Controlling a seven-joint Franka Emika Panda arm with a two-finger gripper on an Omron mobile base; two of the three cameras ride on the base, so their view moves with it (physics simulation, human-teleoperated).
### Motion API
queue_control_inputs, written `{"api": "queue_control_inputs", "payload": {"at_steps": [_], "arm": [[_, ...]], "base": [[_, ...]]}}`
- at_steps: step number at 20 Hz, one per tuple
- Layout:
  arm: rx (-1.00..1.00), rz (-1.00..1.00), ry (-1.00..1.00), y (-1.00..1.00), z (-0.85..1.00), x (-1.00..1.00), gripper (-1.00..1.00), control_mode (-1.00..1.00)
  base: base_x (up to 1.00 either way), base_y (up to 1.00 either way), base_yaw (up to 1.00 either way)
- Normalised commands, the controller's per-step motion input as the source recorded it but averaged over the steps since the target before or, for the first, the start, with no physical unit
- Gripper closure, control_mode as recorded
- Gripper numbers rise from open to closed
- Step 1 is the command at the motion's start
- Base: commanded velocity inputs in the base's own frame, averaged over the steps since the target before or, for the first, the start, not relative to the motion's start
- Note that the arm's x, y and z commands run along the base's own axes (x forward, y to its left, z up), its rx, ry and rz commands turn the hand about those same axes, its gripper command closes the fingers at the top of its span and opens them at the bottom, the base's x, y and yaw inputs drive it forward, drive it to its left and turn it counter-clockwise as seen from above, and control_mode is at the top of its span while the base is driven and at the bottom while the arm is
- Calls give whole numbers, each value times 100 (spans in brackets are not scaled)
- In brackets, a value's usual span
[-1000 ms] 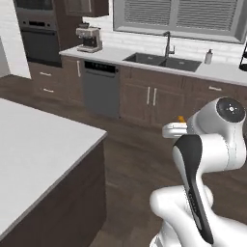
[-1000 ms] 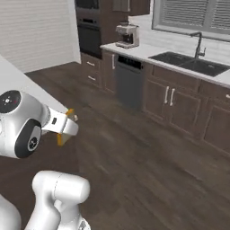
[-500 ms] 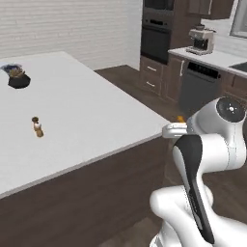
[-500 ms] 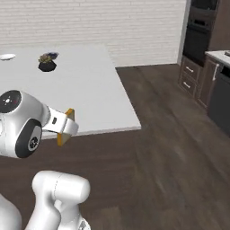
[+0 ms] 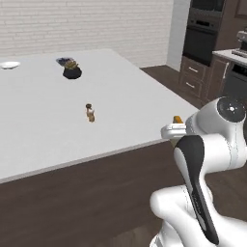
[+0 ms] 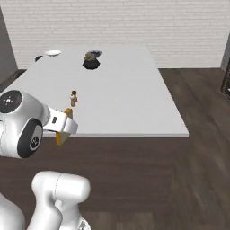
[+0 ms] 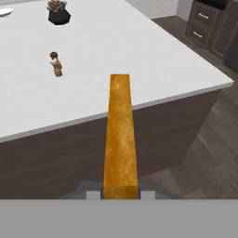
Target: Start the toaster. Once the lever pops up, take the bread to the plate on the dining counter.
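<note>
My gripper (image 7: pixel 121 193) is shut on the bread (image 7: pixel 121 135), a thin tan-orange slice seen edge-on that sticks out ahead of the fingers. From the base views the gripper (image 5: pixel 174 127) (image 6: pixel 63 129) hangs in the air short of the near edge of the dining counter (image 5: pixel 125 96) (image 6: pixel 130 90) (image 7: pixel 139 51), with the bread (image 5: pixel 177 118) (image 6: pixel 59 137) peeking out of it. The small white plate (image 5: pixel 9 64) (image 6: pixel 53 53) (image 7: pixel 3 12) lies at the counter's far left corner, well away from the gripper. The toaster is out of view.
A small brown bottle (image 5: pixel 89 113) (image 6: pixel 73 98) (image 7: pixel 56 63) stands mid-counter. A dark pot with a plant (image 5: pixel 72 71) (image 6: pixel 91 60) (image 7: pixel 58 13) sits near the plate. Wall ovens (image 5: pixel 205 29) and drawers stand at the right. Dark wood floor runs around the counter.
The whole picture has swung from the sink cabinets to the dining counter, so the base has turned. The bread stays gripped in the same way.
</note>
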Motion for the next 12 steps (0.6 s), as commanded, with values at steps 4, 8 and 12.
{"api": "queue_control_inputs", "payload": {"at_steps": [4, 8, 12], "arm": [[0, 0, 0, 0, 0, 0, 100, 100], [0, 0, 0, 0, 0, 0, 100, 100], [0, 0, 0, 0, 0, 0, 100, 100]], "base": [[0, 100, 2], [0, 100, 5], [0, 100, 4]]}}
